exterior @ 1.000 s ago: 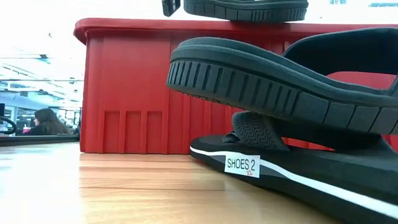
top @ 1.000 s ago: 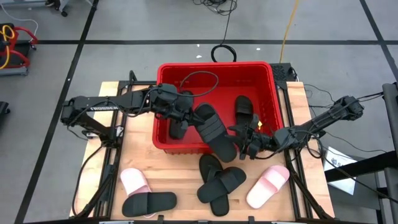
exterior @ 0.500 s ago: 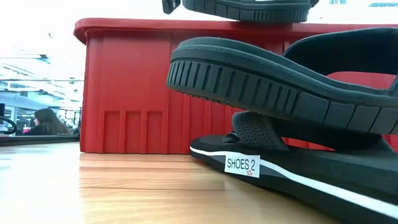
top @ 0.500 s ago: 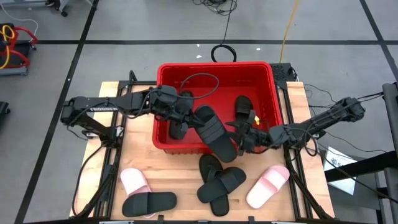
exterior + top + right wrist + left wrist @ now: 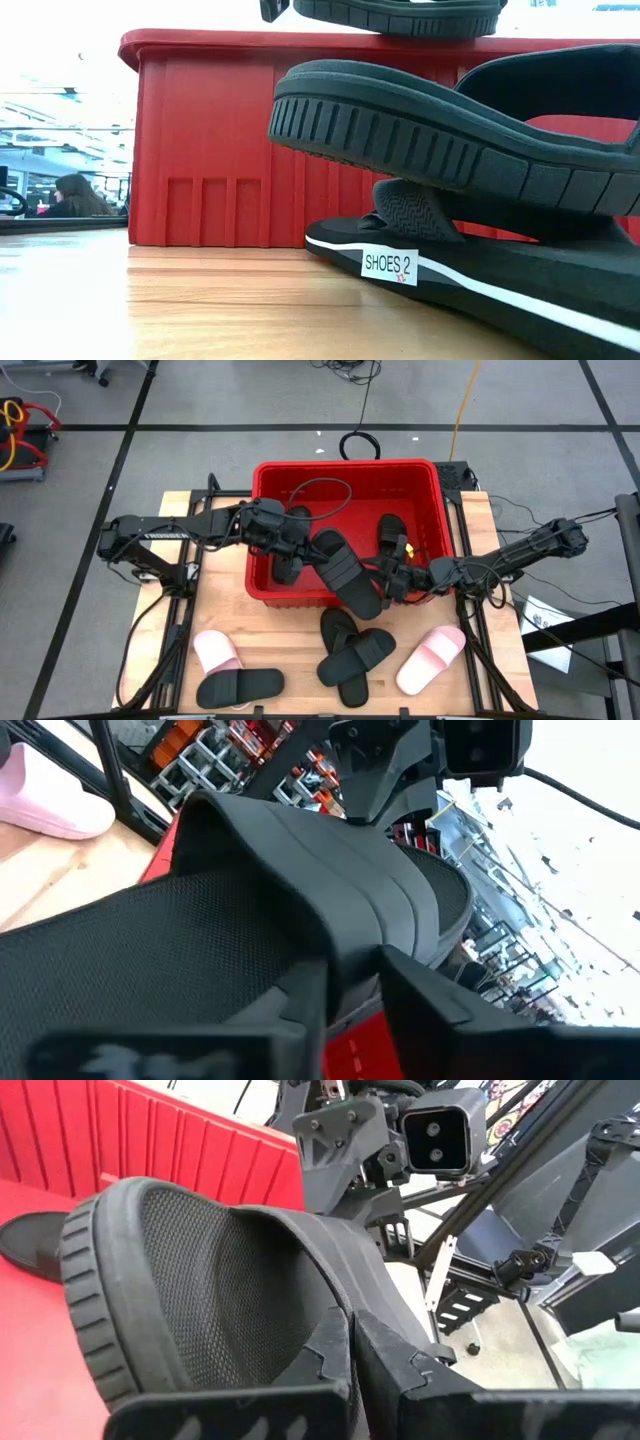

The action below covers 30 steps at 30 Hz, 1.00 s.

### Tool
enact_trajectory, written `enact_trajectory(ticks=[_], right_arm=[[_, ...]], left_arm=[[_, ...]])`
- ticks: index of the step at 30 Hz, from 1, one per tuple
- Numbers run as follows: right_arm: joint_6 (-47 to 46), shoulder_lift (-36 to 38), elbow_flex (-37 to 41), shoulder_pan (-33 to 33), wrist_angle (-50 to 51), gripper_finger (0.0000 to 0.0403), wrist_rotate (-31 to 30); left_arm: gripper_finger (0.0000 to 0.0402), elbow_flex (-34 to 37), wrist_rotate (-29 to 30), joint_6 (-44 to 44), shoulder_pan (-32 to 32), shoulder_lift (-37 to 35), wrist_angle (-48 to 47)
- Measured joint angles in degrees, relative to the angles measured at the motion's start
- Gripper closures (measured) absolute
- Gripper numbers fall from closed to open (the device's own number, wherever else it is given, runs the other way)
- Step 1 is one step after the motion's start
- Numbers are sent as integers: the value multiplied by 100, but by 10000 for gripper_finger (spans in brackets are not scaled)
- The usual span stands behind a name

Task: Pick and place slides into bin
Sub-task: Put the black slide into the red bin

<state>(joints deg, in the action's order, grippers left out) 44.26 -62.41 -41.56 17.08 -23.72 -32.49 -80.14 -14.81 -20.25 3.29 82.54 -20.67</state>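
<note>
Overhead camera looks straight down; table-level lens faces the red bin [image 5: 200, 140] close up — both wrist cameras share one black slide [image 5: 230, 1300].

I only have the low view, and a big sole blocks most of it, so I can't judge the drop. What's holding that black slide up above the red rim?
Observer: The left gripper. The left gripper is shut on one side of the black slide's wide strap, and the right gripper is still closing on the other side.
Operator: Is it over the bin?
Observer: Partly. From above, it lies diagonally across the front wall of the red bin, with one end inside and the other over the table.
Operator: What's already inside?
Observer: Two others: a black slide by the right wall and a black slide under the left arm.
</note>
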Motion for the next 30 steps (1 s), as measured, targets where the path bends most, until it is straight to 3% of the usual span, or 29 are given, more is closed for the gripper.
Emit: enact_trajectory(ticks=[4,19,30], right_arm=[[-149,0,0,0,19,391,-17],[-165,0,0,0,-34,399,-46],[-201,-8,0,-3,-174,399,-329]], left_arm=[[401,1,8,25,0,-2,-11],[395,0,138,42,-8,-2,-9],[291,0,151,92,-16,0,11]])
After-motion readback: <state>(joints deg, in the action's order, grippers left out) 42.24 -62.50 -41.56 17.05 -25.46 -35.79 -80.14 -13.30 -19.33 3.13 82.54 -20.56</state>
